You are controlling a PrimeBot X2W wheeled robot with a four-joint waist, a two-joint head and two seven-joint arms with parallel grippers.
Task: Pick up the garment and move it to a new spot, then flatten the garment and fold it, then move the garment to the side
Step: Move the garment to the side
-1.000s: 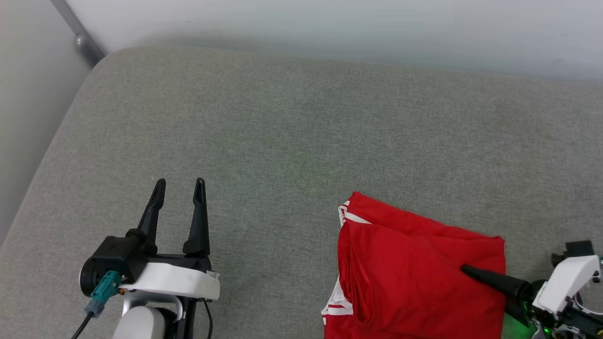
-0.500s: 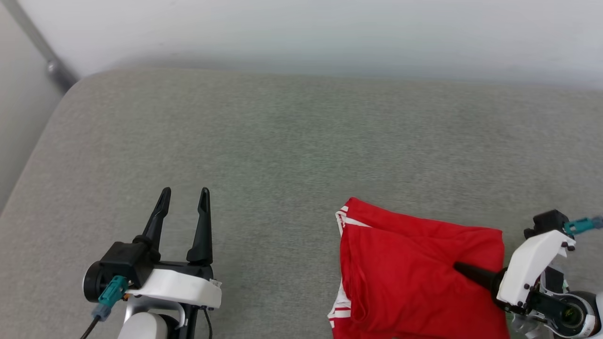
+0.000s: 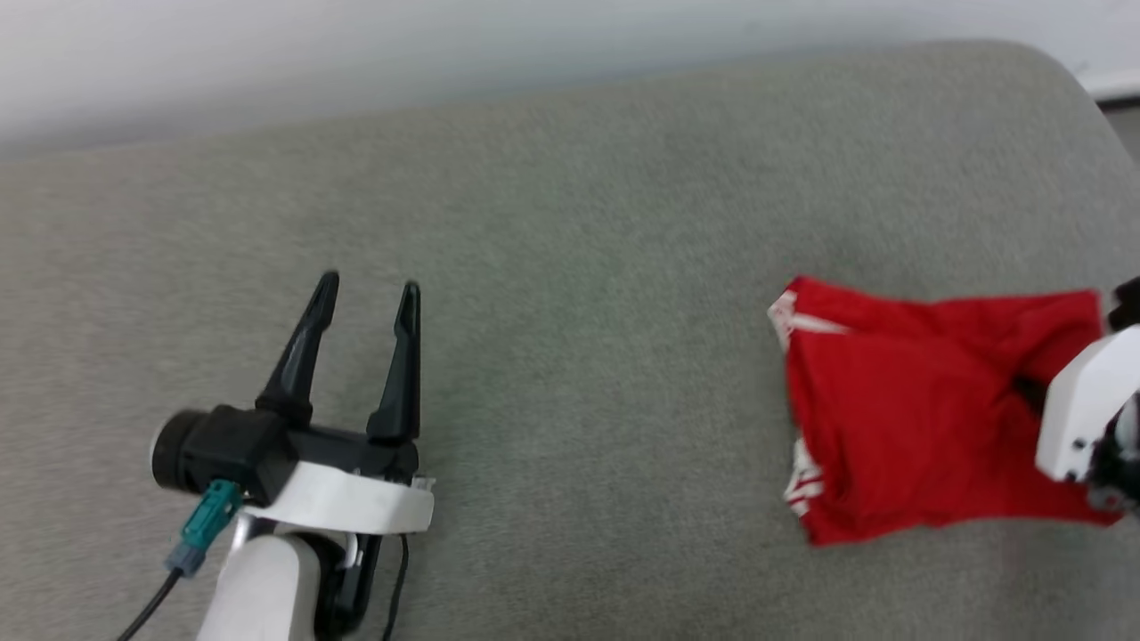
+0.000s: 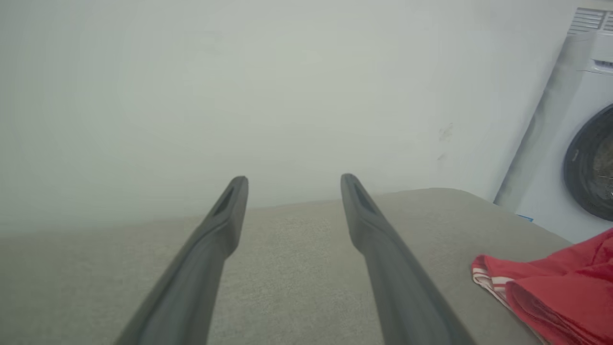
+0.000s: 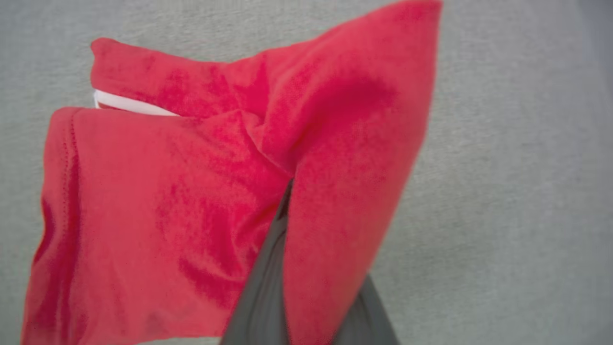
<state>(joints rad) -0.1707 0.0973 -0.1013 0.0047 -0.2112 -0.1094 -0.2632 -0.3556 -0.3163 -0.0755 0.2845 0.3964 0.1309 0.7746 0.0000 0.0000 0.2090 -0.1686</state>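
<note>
The garment (image 3: 899, 418), a folded red shirt with white striped trim at its left edge, is at the right of the grey cushion in the head view. My right gripper (image 3: 1029, 392) is shut on the garment's right part; its fingertips are buried in the cloth. In the right wrist view the garment (image 5: 167, 191) is pinched into a raised fold between the dark fingers (image 5: 268, 287) and hangs above the cushion. My left gripper (image 3: 370, 294) stands open and empty over the cushion at the lower left, far from the garment (image 4: 555, 287).
The grey cushion (image 3: 579, 267) has a pale wall behind it, and its rounded right corner (image 3: 1069, 80) is close to the garment. A white washing machine (image 4: 579, 143) stands beyond that corner in the left wrist view.
The right gripper went from open to shut on the garment and has lifted its right part. The head camera has swung right, so the whole picture shifted. The left gripper stays open.
</note>
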